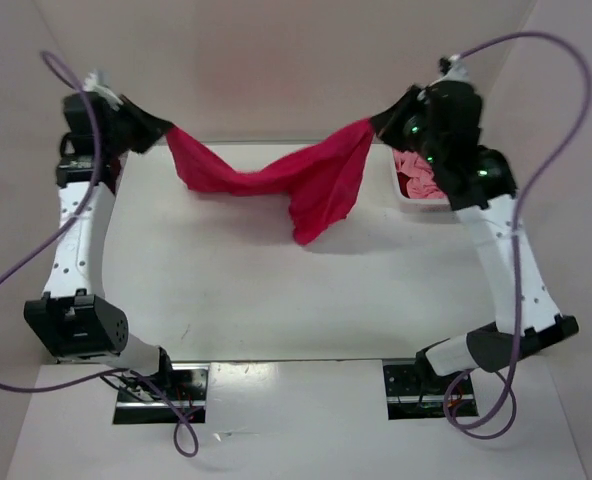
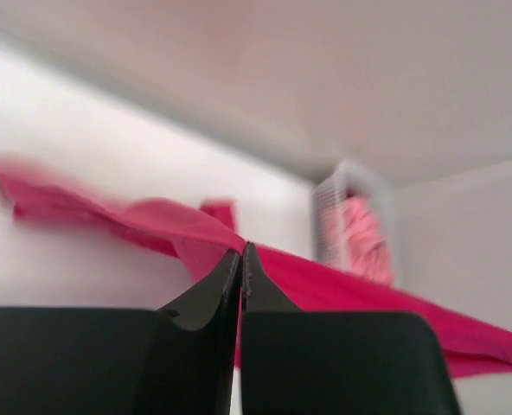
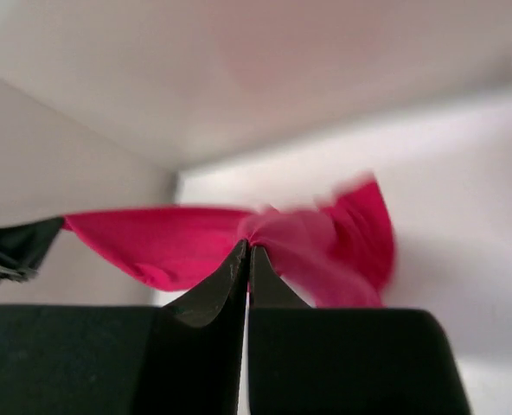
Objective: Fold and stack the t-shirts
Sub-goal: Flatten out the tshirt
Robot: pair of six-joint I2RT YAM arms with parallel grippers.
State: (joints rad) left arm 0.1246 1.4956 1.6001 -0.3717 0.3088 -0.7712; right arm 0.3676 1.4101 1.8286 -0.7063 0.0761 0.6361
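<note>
I've got the magenta t-shirt (image 1: 266, 180) hanging over the table (image 1: 236, 285). Left gripper (image 1: 168, 129) and right gripper (image 1: 373, 123) each pinch one end tight, I judge to stretch it for laying flat. Pink shirt (image 1: 416, 163) waits in basket (image 1: 397, 186).

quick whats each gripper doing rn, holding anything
left gripper: closed, holding one end of the magenta-red t-shirt
right gripper: closed, holding the other end of the same shirt
</note>
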